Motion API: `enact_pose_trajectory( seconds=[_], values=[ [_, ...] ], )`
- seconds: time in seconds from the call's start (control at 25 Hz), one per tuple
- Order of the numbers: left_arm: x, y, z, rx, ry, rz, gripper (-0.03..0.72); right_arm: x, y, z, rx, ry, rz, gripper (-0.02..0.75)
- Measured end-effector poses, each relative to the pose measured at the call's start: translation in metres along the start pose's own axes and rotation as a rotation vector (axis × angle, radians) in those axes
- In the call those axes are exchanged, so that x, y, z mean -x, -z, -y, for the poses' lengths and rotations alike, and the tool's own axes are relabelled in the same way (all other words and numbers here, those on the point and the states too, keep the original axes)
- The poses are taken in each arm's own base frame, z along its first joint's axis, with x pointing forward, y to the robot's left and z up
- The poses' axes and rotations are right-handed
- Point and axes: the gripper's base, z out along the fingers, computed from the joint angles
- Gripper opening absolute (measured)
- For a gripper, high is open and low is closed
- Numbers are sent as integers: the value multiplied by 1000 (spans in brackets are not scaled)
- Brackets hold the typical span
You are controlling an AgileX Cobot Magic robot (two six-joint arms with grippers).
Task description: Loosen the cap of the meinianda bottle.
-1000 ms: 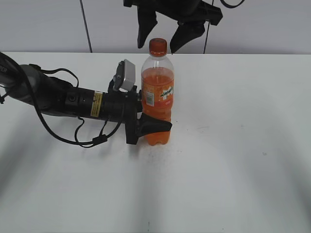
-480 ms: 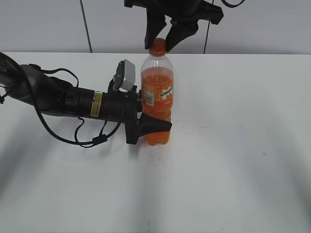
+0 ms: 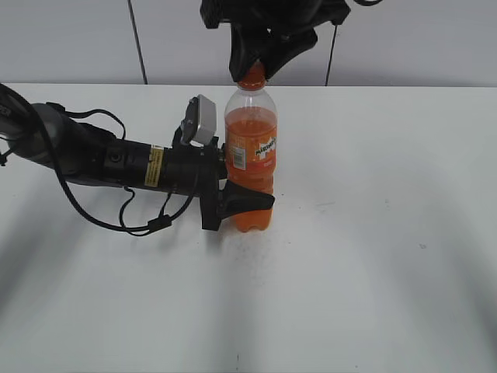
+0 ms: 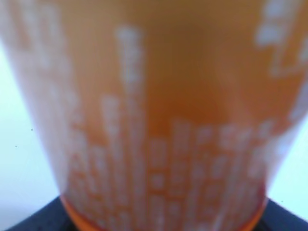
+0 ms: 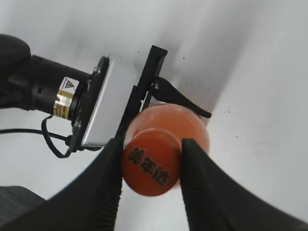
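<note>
Cap (image 5: 152, 164), small and ribbed, sat low in frame, clamped by my right gripper (image 5: 150, 166); my left gripper (image 3: 233, 203) seemingly pinched the slick, squeezable bottle (image 3: 251, 163) low.

Right gripper (image 3: 252, 71) stayed level at the top of the meinianda bottle (image 3: 251, 159) and narrowed from a wide spread on either side of the cap (image 5: 151, 164) to both fingers (image 5: 109, 178) pressed against its ribbed sides.

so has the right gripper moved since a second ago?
Yes. The right gripper closed onto the cap of the standing bottle.
</note>
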Motion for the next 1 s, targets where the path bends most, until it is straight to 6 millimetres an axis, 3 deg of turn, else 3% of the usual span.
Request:
enact_pose_trajectory(
  seconds=[0.32, 1.0],
  values=[
    [0, 0, 0, 0, -3, 0, 403, 0, 0, 0, 1, 408, -2, 272],
    [0, 1, 1, -17, -12, 15, 403, -1, 0, -1, 15, 1027, 0, 272]
  ],
)
